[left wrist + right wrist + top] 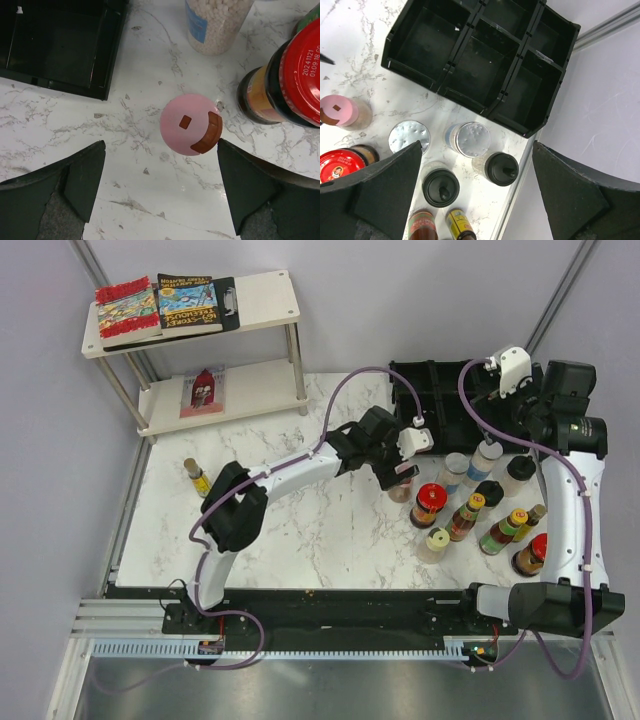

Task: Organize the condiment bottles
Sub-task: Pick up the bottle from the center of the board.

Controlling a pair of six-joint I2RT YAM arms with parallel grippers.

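Observation:
Several condiment bottles stand clustered at the table's right, among them a red-capped jar (430, 495), two silver-capped jars (456, 465) and two black-capped ones (489, 493). One small bottle (196, 476) stands alone at the left. My left gripper (402, 472) is open and empty. It hovers over a pink-capped bottle (192, 124), which stands just ahead of the fingertips, between their lines. The left gripper (161, 185) touches nothing. My right gripper (527, 412) is open and empty, high above the silver-capped jar (470, 140) and the black-capped bottle (501, 169).
A black compartmented tray (440, 400) stands empty behind the cluster; it also shows in the left wrist view (60, 45) and the right wrist view (480, 55). A two-level shelf (260, 300) with books stands at the back left. The table's right edge runs close to the bottles.

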